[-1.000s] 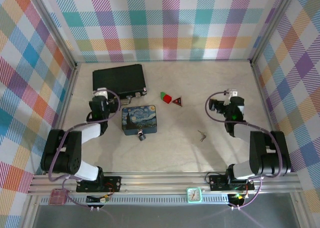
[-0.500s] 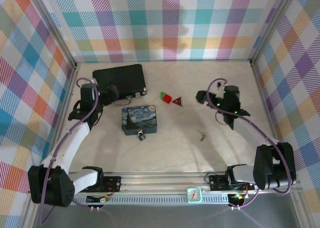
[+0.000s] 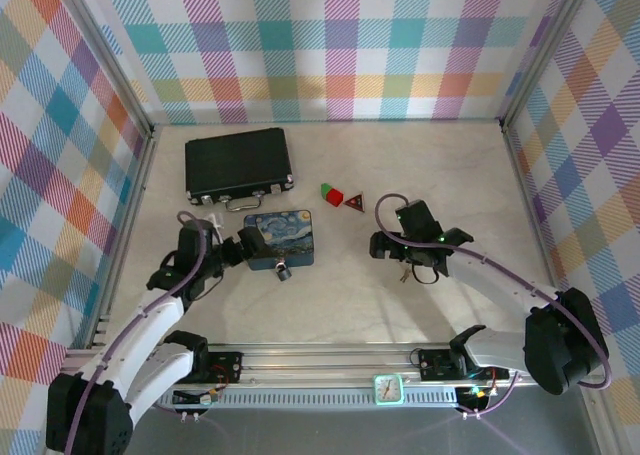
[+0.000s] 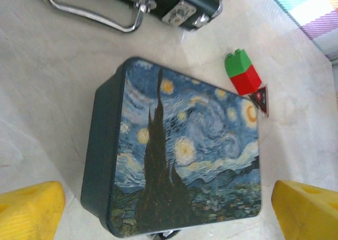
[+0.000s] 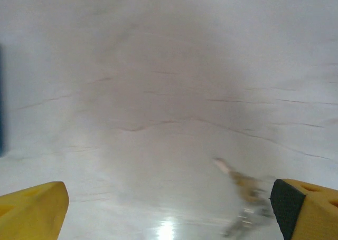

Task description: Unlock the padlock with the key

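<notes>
The blue swirl-painted box [image 3: 279,237] lies left of centre, with the small dark padlock [image 3: 283,272] hanging at its near edge. In the left wrist view the box [image 4: 185,155] lies between and just beyond my yellow fingertips [image 4: 29,211], and a sliver of the padlock [image 4: 165,234] peeks out at the bottom. My left gripper [image 3: 248,247] is open beside the box's left side. The brass key [image 5: 245,190] lies blurred on the table, close to the right fingertip [image 5: 309,208]. My right gripper [image 3: 381,243] is open and holds nothing.
A black case [image 3: 238,162] with a silver handle [image 4: 90,16] lies behind the box. A green-and-red block [image 3: 331,192] and a dark red triangle [image 3: 355,202] sit behind the centre. Checked walls close in the table on three sides.
Both arms have swung forward. The left gripper moved from beside the black case to the box's left side. The right gripper came in from the back right to the key.
</notes>
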### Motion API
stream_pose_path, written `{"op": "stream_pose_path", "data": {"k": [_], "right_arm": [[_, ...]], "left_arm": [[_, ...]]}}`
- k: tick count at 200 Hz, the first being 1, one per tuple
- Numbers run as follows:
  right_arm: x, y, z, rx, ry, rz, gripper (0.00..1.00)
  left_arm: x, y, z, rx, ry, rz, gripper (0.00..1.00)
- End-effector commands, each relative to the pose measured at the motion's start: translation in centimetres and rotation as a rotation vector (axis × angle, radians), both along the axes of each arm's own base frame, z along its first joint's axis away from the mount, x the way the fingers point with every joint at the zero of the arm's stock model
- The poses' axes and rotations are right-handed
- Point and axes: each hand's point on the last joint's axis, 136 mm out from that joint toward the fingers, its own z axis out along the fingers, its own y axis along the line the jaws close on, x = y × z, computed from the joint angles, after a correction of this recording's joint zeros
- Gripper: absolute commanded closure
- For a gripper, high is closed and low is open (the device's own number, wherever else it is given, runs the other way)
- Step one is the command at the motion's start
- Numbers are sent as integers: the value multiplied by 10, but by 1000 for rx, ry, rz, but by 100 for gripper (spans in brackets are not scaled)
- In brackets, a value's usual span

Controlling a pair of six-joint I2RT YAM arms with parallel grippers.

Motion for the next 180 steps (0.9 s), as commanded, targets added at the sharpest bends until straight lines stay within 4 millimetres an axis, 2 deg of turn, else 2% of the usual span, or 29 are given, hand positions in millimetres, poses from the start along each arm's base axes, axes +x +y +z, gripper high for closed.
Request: {"op": "stream_pose_path", "data": {"k": [1, 10, 32, 65, 93, 108, 129, 148, 180], "right_arm": [[-4, -34, -3, -178, 17, -41, 1], [-6, -31, -6, -165, 27, -29, 1], [-9, -38, -18, -199, 55, -67, 2], [-3, -43, -34, -235, 59, -97, 34], [1, -47, -45, -236, 91, -127, 41], [1, -45, -54, -214, 122, -134, 43], [-1, -40, -62, -178, 162, -130, 44], [-4, -35, -68, -145, 176, -133, 46], [-9, -29, -76, -106, 219, -150, 50]], "left_arm": [[9, -25, 3, -98, -75, -8, 0], [8, -37, 2, -102, -87, -29, 0], [9, -57, 0, -65, -118, -32, 0], [16, -86, -5, -178, -137, -26, 0], [27, -106, 3, -184, -147, -42, 0], [33, -102, 8, -168, -151, -7, 0], [35, -83, 17, -106, -154, 77, 0], [29, -69, 28, -72, -172, 94, 0], [13, -44, 34, -49, -145, 133, 0]]}}
